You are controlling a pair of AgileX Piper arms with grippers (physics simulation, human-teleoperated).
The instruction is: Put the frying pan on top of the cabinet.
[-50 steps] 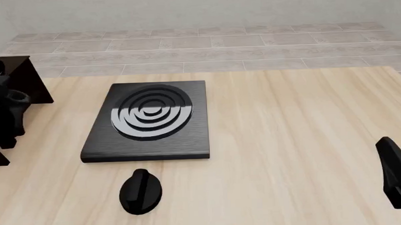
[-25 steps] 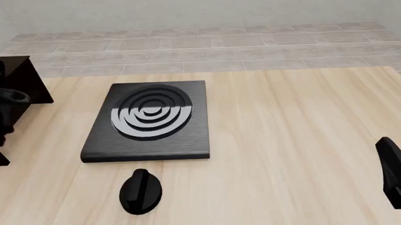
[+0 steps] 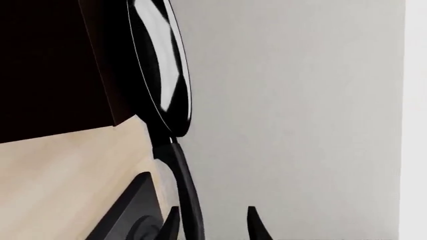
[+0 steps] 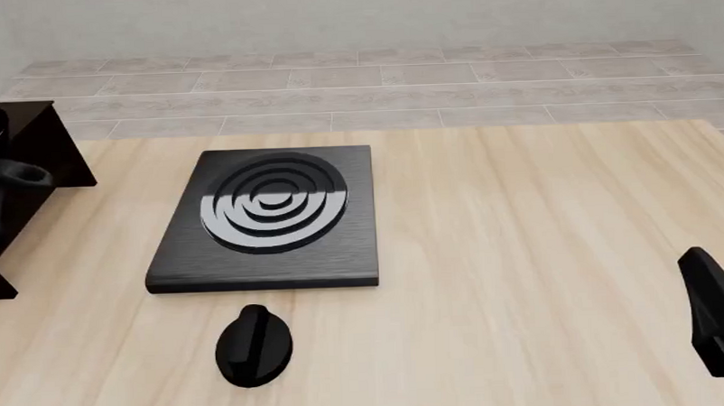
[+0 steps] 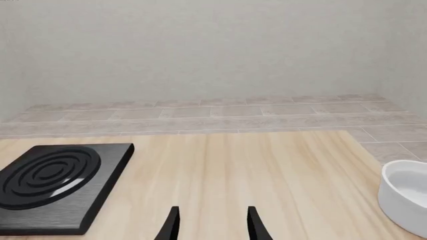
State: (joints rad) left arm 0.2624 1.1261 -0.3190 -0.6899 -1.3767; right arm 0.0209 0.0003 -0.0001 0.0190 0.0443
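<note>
The frying pan [image 3: 163,75] shows edge-on in the left wrist view, lying against the flat face of the dark cabinet [image 3: 53,65]. Its long handle [image 3: 185,185] runs back between my left gripper's fingertips [image 3: 172,225]. My left gripper [image 3: 212,227] is open, and the handle is close to one finger. In the front view the cabinet [image 4: 28,147] stands at the far left, with the handle's loop [image 4: 14,174] showing on it. The left arm is almost out of that view. My right gripper [image 5: 212,225] is open and empty, low at the right edge of the front view [image 4: 718,321].
A flat square black stove plate [image 4: 266,220] with concentric rings lies left of the table's middle. A round black knob [image 4: 254,347] lies in front of it. A white bowl [image 5: 407,200] sits at the right, seen only in the right wrist view.
My left arm has drawn back to the left, almost out of the front view. The pan's handle loop stays on the cabinet. The right arm has not moved.
</note>
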